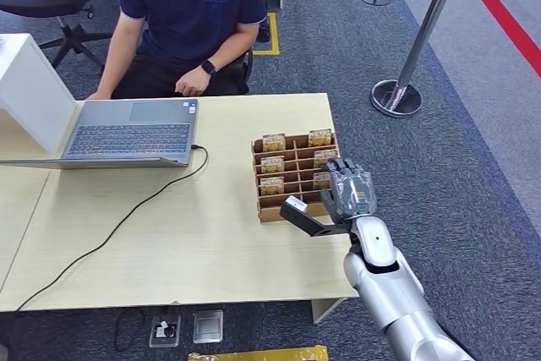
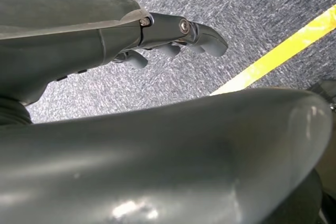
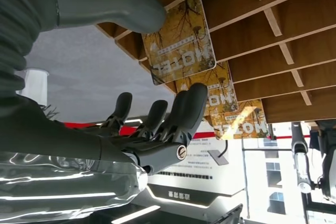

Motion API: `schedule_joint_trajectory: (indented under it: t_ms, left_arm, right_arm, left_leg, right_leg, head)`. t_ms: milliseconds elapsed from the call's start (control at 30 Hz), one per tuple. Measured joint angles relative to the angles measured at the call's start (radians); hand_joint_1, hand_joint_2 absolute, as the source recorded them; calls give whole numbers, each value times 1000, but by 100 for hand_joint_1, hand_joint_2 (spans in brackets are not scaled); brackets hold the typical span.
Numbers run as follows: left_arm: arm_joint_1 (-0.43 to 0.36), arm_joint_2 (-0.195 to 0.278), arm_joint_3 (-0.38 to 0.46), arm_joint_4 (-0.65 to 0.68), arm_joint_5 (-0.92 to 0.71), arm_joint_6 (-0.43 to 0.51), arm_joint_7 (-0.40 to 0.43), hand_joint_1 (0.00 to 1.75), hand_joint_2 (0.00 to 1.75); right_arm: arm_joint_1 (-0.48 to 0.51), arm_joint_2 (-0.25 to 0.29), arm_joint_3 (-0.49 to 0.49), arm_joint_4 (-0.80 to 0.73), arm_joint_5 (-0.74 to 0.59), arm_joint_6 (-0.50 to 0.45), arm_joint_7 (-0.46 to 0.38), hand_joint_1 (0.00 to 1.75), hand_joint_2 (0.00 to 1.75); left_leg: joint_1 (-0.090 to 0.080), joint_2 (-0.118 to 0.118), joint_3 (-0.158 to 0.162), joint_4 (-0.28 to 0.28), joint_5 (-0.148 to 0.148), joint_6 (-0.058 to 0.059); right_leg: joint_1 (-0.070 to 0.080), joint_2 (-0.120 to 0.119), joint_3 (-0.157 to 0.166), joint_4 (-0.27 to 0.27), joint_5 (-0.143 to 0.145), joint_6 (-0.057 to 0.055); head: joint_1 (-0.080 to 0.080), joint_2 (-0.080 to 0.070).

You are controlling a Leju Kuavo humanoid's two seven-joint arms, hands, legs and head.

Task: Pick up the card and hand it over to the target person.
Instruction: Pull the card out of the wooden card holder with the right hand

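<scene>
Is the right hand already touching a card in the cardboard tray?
Cannot tell. In the right wrist view the fingers overlap a card, but neither contact nor gap shows plainly.

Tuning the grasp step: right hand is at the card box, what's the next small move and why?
Probably close the right hand on the nearest card. The thumb is by that card's corner and the fingers sit apart just beside it, nothing held yet, at the right column of the box.

The right arm (image 1: 389, 293) reached forward, its hand (image 1: 349, 189) raised with thumb (image 3: 118, 1) and fingers (image 3: 190, 108) apart, holding nothing. The left hand (image 2: 174, 38) hung with fingers loosely extended.
</scene>
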Motion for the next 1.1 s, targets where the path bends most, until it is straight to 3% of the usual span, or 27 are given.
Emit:
schedule_joint_trajectory:
  t_ms: [67,133,800,900,1100]
  left_arm:
    - [0,0,0,0,0,0,-3,0,0]
    - [0,1,-1,0,0,-1,-5,0,0]
    - [-1,0,-3,0,-1,10,-7,0,0]
    - [0,-1,1,0,2,14,-6,0,0]
    - [-1,-2,10,0,11,26,-8,0,0]
  right_arm:
    - [1,-2,-1,0,0,0,1,166,175]
    - [3,-3,-2,0,0,-1,1,174,175]
    - [-7,-11,0,-15,-16,-23,-18,175,175]
    - [-1,-17,5,-79,-8,-43,-27,175,175]
    - [44,-40,32,-418,9,-45,-55,175,175]
  left_leg:
    - [0,0,0,0,0,0]
    - [0,-1,0,0,0,0]
    - [0,0,0,1,0,0]
    - [0,0,-1,1,0,0]
    - [-1,0,-2,2,-1,0]
  right_leg:
    - [0,0,0,0,0,0]
    - [0,0,0,0,0,0]
    - [0,0,0,1,0,0]
    - [0,0,-1,1,0,0]
    - [-1,0,-3,2,-1,0]
  head:
    - [0,0]
    - [0,0]
    - [0,0]
    - [0,0]
    - [0,0]
